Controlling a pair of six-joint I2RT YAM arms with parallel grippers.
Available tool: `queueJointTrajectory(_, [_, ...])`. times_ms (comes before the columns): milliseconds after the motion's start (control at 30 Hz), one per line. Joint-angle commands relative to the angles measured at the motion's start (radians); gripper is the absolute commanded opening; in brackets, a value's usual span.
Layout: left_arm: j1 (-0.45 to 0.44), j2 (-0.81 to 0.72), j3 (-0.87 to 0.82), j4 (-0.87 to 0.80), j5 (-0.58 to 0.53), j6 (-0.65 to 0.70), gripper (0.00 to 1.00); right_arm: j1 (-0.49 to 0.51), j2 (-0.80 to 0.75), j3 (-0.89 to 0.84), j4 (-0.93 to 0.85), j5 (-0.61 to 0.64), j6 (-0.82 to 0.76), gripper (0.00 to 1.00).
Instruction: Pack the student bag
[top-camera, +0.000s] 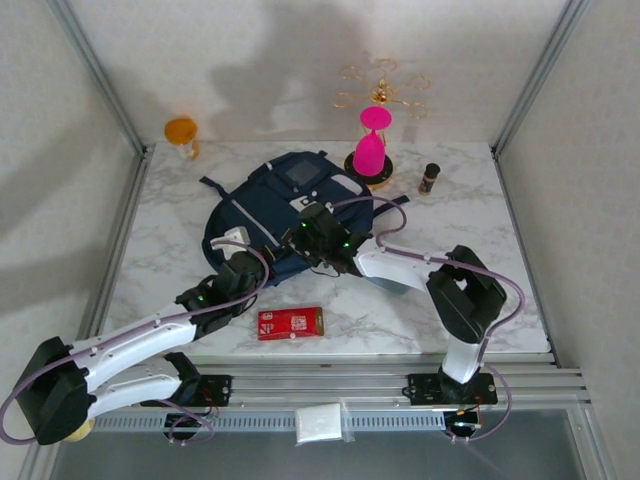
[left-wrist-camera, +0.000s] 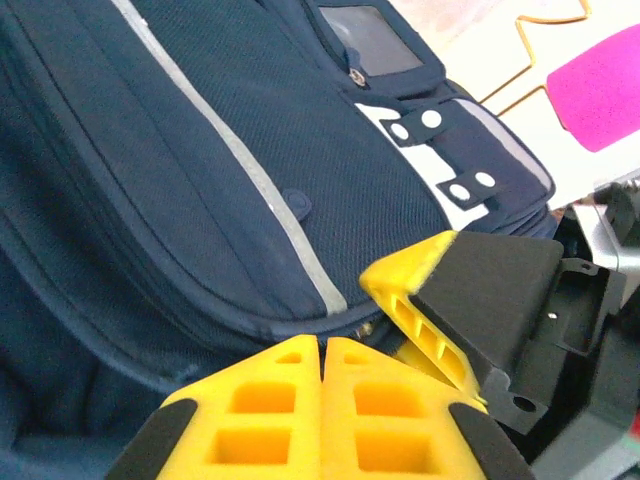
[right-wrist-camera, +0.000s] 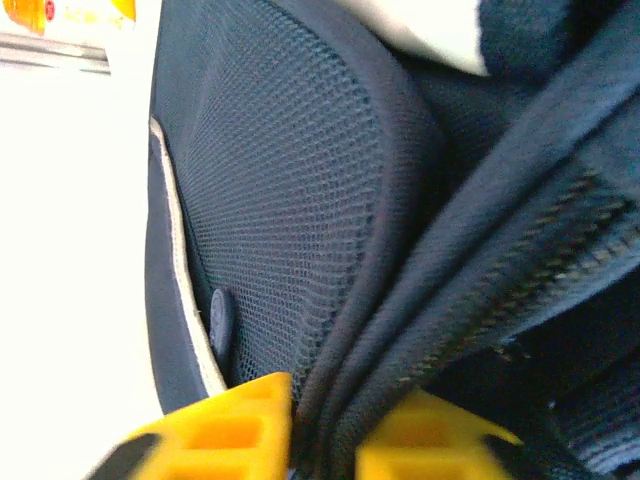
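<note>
The right tool (right-wrist-camera: 335, 425) pinches the zipper edge of the student bag (right-wrist-camera: 300, 200); left tool (left-wrist-camera: 322, 352) closed alongside.

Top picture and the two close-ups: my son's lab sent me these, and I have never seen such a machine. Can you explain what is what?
The machine is two robot arms bolted at the near edge of a marble table. The top picture comes from a fixed camera above them. Each close-up comes from a camera on one wrist, so the yellow blocks at the bottom are that arm's own fingers. On the table lie a navy student bag, a red packet, a pink goblet and a small dark bottle. The left gripper is shut against the bag, with nothing visible between its fingers. The right gripper pinches a fold of the bag beside its zip.
</note>
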Motion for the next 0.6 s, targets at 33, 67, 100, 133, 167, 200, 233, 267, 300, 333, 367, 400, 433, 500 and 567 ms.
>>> queueJointTrajectory(33, [-0.014,-0.085,-0.003,-0.013,-0.053,-0.007,0.00,0.008,0.100,0.103,0.097,-0.057,-0.136,0.00])
queueJointTrajectory(67, [-0.014,-0.100,-0.007,-0.025,-0.067,-0.011,0.00,0.008,0.108,0.113,0.110,-0.073,-0.150,0.00])
queueJointTrajectory(100, [-0.014,-0.118,-0.016,-0.032,-0.079,-0.016,0.00,0.008,0.112,0.124,0.122,-0.095,-0.171,0.00])
queueJointTrajectory(133, [-0.014,-0.137,-0.026,-0.034,-0.087,-0.020,0.00,0.007,0.111,0.135,0.124,-0.124,-0.201,0.00])
queueJointTrajectory(167, [-0.016,-0.150,-0.036,-0.036,-0.092,-0.020,0.00,0.005,0.103,0.148,0.111,-0.140,-0.233,0.00])
queueJointTrajectory(200, [-0.016,-0.163,-0.044,-0.039,-0.100,-0.021,0.00,0.000,0.088,0.156,0.080,-0.148,-0.271,0.00])
queueJointTrajectory(233, [-0.016,-0.172,-0.050,-0.044,-0.114,-0.023,0.00,-0.012,0.065,0.153,0.051,-0.162,-0.296,0.00])
queueJointTrajectory(267, [-0.016,-0.182,-0.057,-0.047,-0.131,-0.026,0.00,-0.026,0.040,0.133,0.048,-0.189,-0.307,0.00])
queueJointTrajectory(300, [-0.016,-0.190,-0.065,-0.046,-0.149,-0.024,0.00,-0.057,0.005,0.089,0.069,-0.237,-0.312,0.00])
queueJointTrajectory(333, [-0.016,-0.195,-0.073,-0.043,-0.168,-0.021,0.00,-0.087,-0.031,0.048,0.088,-0.282,-0.317,0.00])
queueJointTrajectory(367, [-0.016,-0.199,-0.078,-0.039,-0.185,-0.018,0.00,-0.114,-0.059,0.020,0.088,-0.314,-0.329,0.00])
queueJointTrajectory(400, [-0.014,-0.199,-0.083,-0.029,-0.200,-0.011,0.00,-0.148,-0.083,0.000,0.066,-0.346,-0.364,0.00])
queueJointTrajectory(433, [-0.014,-0.195,-0.089,-0.014,-0.208,0.002,0.00,-0.178,-0.108,-0.008,0.029,-0.377,-0.406,0.00])
queueJointTrajectory(500, [-0.014,-0.185,-0.098,0.012,-0.220,0.032,0.00,-0.257,-0.126,-0.019,-0.024,-0.463,-0.480,0.00])
queueJointTrajectory(567, [-0.013,-0.175,-0.112,0.031,-0.243,0.041,0.00,-0.332,-0.125,-0.033,-0.043,-0.555,-0.517,0.00])
